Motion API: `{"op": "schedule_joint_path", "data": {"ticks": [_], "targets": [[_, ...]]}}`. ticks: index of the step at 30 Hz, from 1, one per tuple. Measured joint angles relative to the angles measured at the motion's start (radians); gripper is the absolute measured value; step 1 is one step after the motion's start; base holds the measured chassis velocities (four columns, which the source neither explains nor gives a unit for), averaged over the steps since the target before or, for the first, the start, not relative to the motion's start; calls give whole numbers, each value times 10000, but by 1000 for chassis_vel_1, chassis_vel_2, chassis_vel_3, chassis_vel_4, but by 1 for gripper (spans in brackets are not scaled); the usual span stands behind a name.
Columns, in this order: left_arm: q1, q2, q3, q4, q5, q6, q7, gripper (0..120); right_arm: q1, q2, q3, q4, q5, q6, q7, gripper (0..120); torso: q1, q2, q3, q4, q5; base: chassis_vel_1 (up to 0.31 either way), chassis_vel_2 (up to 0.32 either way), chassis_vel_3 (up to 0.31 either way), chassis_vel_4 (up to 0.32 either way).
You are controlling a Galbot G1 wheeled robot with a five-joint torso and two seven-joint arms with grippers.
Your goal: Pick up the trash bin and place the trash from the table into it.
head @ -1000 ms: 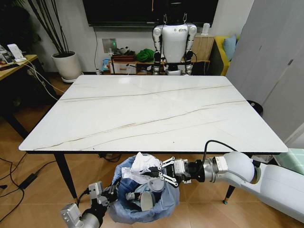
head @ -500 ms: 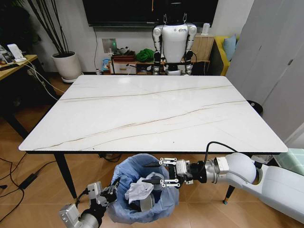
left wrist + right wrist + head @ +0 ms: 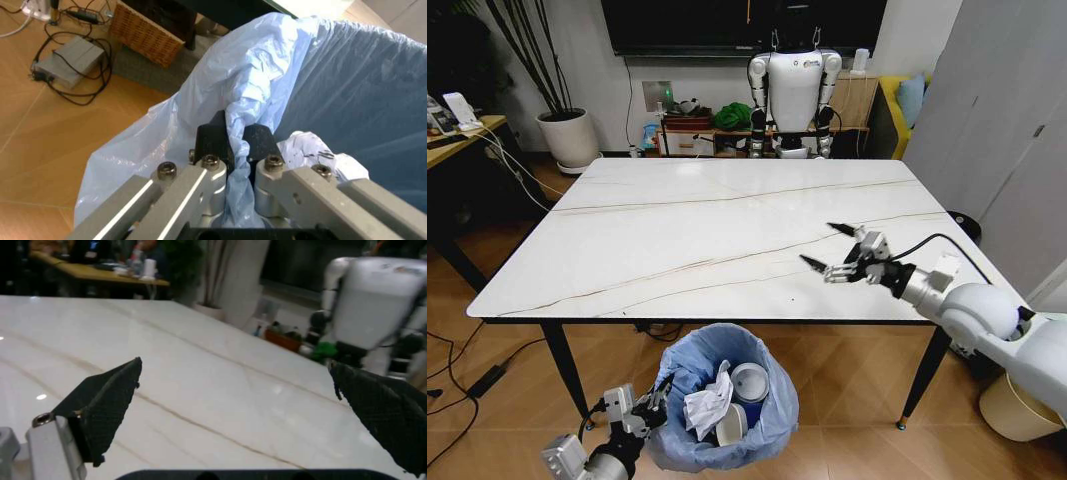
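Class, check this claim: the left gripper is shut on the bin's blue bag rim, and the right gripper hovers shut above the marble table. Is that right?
Not quite. The right gripper is open, not shut: the right wrist view shows its fingers spread wide above the table. The rest holds: the left gripper is shut on the trash bin's bag rim.

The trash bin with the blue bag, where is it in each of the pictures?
Head view: the trash bin sits low in the middle, below the table's near edge, with the left gripper at its rim.
Left wrist view: its crinkled blue bag is pinched between the left gripper's fingers.
Right wrist view: not in it; the open right gripper is over the table.
Shared landmark: the crumpled white tissue inside the bin.
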Motion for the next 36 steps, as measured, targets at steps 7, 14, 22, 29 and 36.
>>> {"op": "schedule_joint_path", "data": {"ticks": [7,14,22,29,36], "targets": [[-38,-70,-28,101,138,-58,90,0,-3351,436,3605,453,-412,-64,1830,100,-1,1,-2,-1,-8,0,0,0,0],[80,-74,-140,106,166,-73,91,0,-5617,1746,6489,606,-101,-190,813,100,-2,1,-2,5,-16,0,0,0,0],[311,-285,-186,82,474,-157,153,0,-7578,3660,8824,905,-229,-452,-307,100,-2,1,-1,-2,-5,0,0,0,0],[408,-348,-216,48,633,-196,202,0,-8450,4906,10031,800,-794,-509,-1218,100,-2,2,-2,-3,-6,0,0,0,0],[493,-393,-188,64,784,-213,259,0,-8972,5634,10614,621,-1231,-321,-1899,100,-2,2,-1,0,-8,0,0,0,0]]}}
